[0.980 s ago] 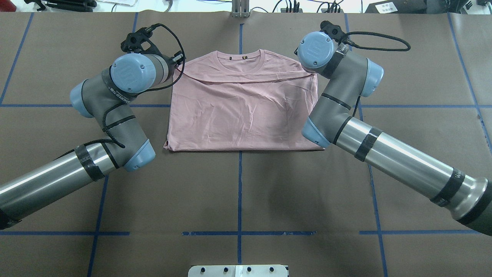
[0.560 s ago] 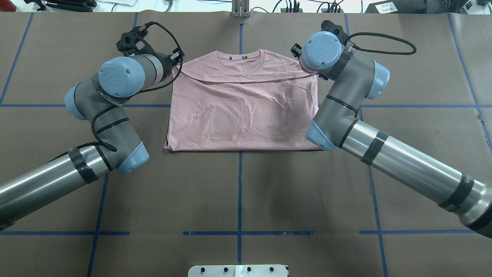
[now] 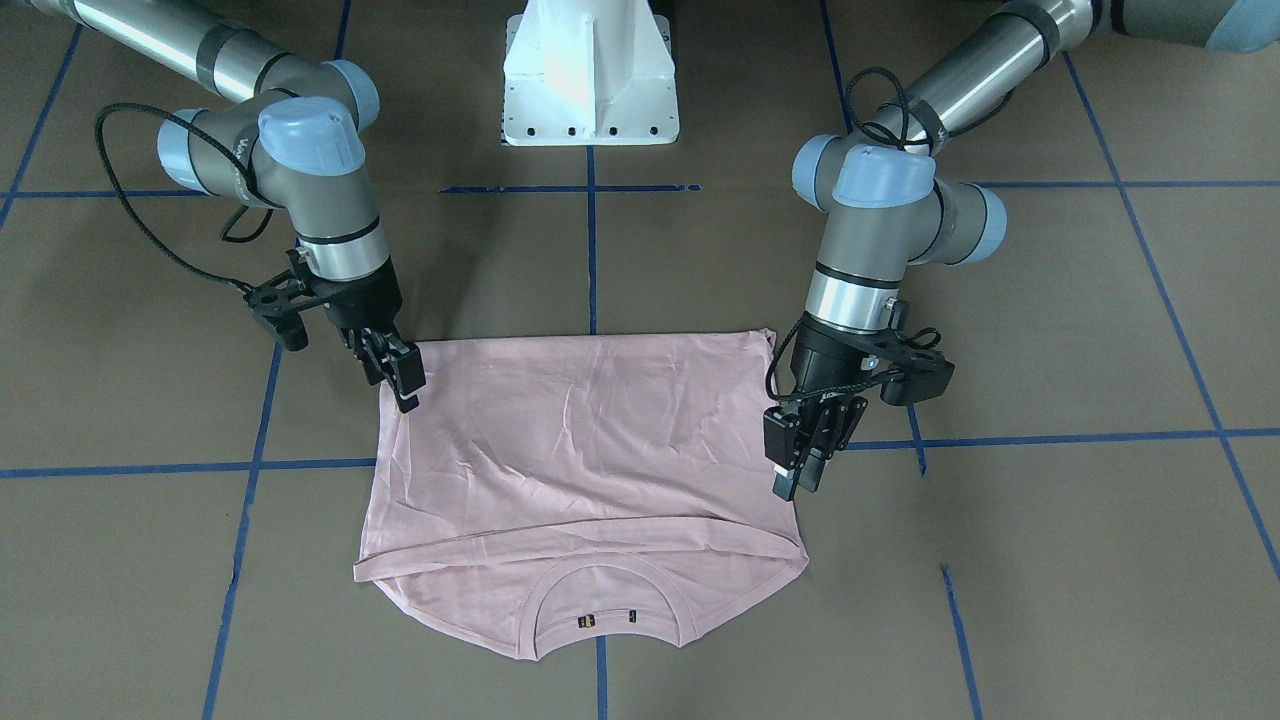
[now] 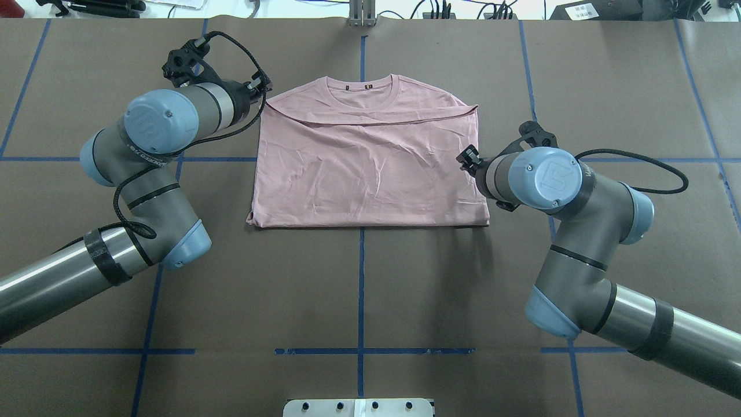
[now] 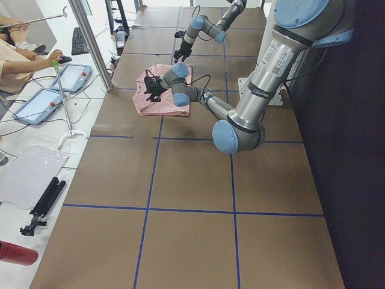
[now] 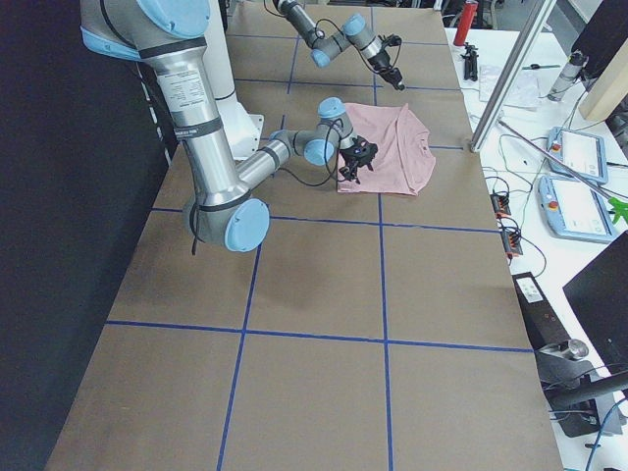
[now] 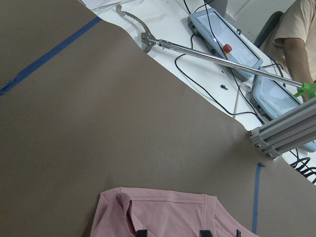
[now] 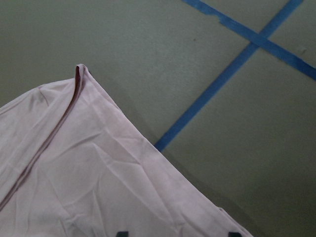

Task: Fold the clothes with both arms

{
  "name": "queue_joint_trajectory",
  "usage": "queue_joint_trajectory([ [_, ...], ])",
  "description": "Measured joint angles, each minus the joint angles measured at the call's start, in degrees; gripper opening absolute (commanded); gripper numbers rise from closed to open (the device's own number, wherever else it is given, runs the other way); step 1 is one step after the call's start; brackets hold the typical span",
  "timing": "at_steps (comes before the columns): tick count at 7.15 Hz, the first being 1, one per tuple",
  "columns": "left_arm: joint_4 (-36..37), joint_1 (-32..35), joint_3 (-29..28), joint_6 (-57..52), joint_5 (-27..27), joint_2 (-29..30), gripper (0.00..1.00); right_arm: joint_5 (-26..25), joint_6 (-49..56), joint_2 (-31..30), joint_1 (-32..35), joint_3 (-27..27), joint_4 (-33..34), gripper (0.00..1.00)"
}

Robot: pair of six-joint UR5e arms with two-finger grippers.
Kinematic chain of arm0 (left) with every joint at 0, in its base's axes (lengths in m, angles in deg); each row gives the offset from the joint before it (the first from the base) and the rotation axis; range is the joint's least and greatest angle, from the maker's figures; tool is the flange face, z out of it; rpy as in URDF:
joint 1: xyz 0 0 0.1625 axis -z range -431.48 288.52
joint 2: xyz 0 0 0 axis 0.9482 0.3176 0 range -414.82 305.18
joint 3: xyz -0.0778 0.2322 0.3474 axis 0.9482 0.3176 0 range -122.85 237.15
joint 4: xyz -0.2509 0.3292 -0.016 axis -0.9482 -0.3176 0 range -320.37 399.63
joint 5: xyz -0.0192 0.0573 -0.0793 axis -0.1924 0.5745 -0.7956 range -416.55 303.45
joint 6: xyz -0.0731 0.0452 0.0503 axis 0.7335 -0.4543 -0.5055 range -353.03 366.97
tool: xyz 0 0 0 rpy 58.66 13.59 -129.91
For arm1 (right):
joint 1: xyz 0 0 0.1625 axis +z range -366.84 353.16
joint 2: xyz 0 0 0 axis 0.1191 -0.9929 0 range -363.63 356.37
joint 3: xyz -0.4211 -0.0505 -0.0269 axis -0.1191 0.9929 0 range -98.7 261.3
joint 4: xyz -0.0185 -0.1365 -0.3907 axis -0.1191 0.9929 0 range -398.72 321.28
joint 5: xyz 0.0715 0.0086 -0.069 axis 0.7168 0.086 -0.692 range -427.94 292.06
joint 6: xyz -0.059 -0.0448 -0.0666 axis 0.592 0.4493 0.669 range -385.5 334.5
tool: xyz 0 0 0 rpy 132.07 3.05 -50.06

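The pale pink T-shirt [image 4: 367, 168] lies flat on the table, folded once, plain side up, its collar [image 4: 363, 88] at the far edge. It also shows in the front-facing view [image 3: 580, 450]. The print is hidden. My left gripper [image 4: 257, 87] hovers at the shirt's far left corner, open and empty; it also shows in the front-facing view [image 3: 797, 470]. Its fingertips [image 7: 142, 232] stand apart above the cloth [image 7: 168, 217]. My right gripper [image 4: 468, 157] hangs at the middle of the shirt's right edge, open and empty [image 3: 402, 385]. Its fingertips [image 8: 122, 233] stand apart over the cloth [image 8: 89, 173].
Brown paper with blue tape lines [image 4: 360, 289] covers the table. The white pedestal base [image 3: 590, 70] stands at the near middle edge. Beyond the far edge are an aluminium post [image 7: 286, 131], operator tablets [image 7: 224, 34] and cables.
My right arm has swung from the shirt's far right corner back toward the robot, to the middle of the right edge. My left arm drew slightly left. The shirt has not moved.
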Motion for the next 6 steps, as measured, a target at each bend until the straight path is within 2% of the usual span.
queue_joint_trajectory([
  [2,-0.08,-0.07,0.5,-0.04,-0.03,-0.02,0.45,-0.35,-3.43,-2.45,-1.88,-2.0,0.03,0.75],
  [6,-0.03,-0.07,1.47,-0.02,-0.05,-0.22,0.45,-0.48,-4.01,-4.29,-3.2,-1.76,0.11,0.75],
])
